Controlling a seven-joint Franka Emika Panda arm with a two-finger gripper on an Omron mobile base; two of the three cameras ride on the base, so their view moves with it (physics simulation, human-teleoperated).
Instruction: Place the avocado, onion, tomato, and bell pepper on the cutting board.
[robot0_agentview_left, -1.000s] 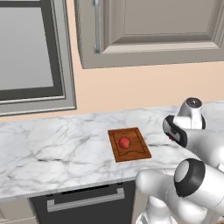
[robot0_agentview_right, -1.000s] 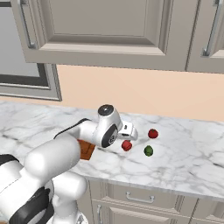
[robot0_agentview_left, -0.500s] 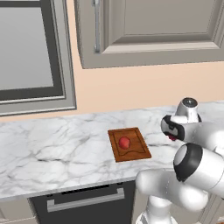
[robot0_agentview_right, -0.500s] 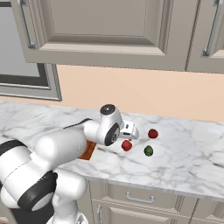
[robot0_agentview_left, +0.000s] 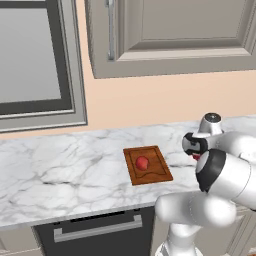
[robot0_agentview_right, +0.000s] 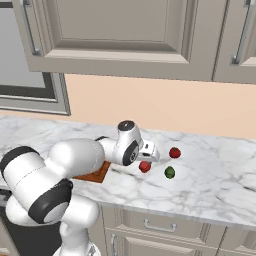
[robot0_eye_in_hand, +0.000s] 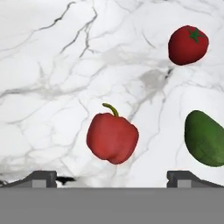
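Observation:
My gripper (robot0_eye_in_hand: 113, 178) is open and hangs just above the red bell pepper (robot0_eye_in_hand: 112, 138), which lies on the marble between the two fingertips (robot0_eye_in_hand: 41, 177). The tomato (robot0_eye_in_hand: 188, 44) sits farther off, and the green avocado (robot0_eye_in_hand: 205, 138) lies beside the pepper. From the right base the gripper (robot0_agentview_right: 151, 154) hovers over the bell pepper (robot0_agentview_right: 145, 166), with the tomato (robot0_agentview_right: 174, 152) and avocado (robot0_agentview_right: 170, 172) to its right. The cutting board (robot0_agentview_left: 155, 175) lies left of the hand. A small reddish round thing (robot0_agentview_left: 142, 162), apparently the onion, rests on it.
The marble counter (robot0_agentview_left: 60, 170) runs left under a window. Wall cabinets (robot0_agentview_right: 125, 35) hang above, drawers (robot0_agentview_right: 160, 227) sit below the counter front, and a dark oven front (robot0_agentview_left: 95, 232) is under the board. My own white arm (robot0_agentview_right: 75, 160) covers part of the board in the right base view.
The arm's elbow has swung a little. The hand stays almost in place over the bell pepper, jaws still open. The produce has not moved.

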